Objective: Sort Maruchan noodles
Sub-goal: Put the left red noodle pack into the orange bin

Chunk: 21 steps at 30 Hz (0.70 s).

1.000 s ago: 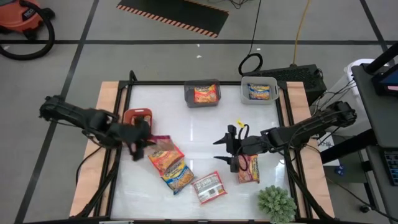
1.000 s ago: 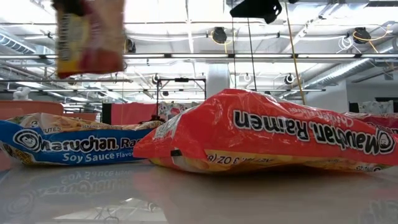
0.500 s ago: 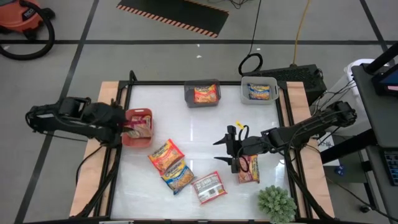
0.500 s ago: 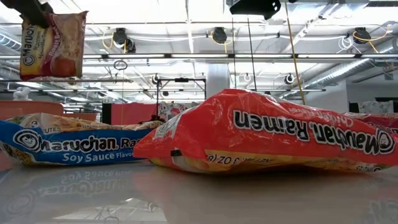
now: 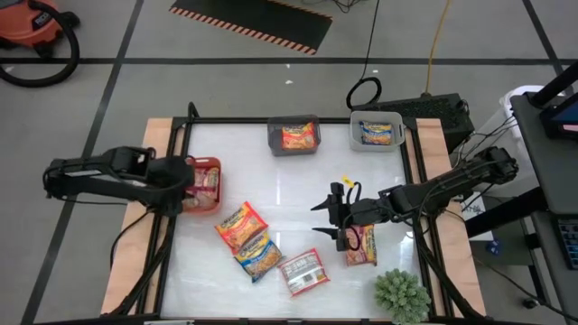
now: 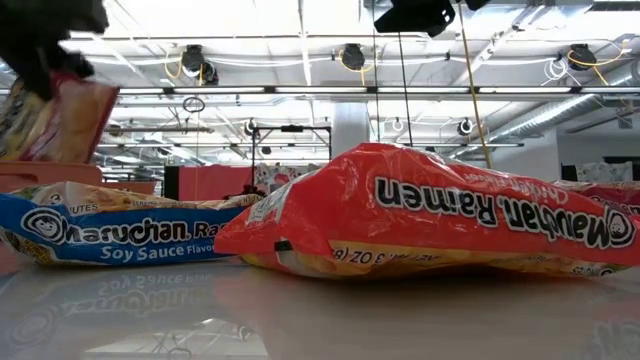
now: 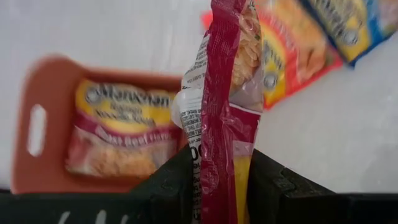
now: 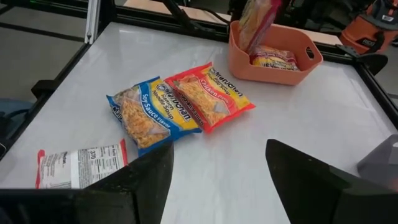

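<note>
Maruchan noodles are being sorted: the left claw is pinching a pink-trimmed packet upright over the red bin, where a matching packet is lying. Next probably: letting go. The right claw is hovering spread beside another packet on the counter.

On my counter, a red bin sits at its left edge, a grey bin and a white bin along its far edge, and a small green plant on its near right corner.
</note>
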{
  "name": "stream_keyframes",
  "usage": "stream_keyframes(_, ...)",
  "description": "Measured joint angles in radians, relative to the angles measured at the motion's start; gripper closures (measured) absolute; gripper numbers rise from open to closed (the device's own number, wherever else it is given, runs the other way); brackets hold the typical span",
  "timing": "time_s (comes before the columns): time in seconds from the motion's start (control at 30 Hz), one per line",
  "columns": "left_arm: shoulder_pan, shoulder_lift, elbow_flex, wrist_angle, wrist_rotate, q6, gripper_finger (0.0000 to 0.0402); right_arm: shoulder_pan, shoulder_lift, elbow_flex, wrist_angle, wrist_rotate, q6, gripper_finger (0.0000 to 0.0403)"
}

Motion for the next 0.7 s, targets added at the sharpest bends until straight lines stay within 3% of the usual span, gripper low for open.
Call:
stream_keyframes(0.37, 0.08, -0.01, -0.067, 0.014, 0.043, 0.041, 0.0293, 0.013, 0.0, 0.001, 0.006, 0.001, 0.004, 0.0156)
stream_keyframes(0.7, 0.089, -0.009, -0.067, 0.008, -0.068, -0.012, 0.0293, 0.013, 0.0, 0.001, 0.022, 0.001, 0.022, 0.0156)
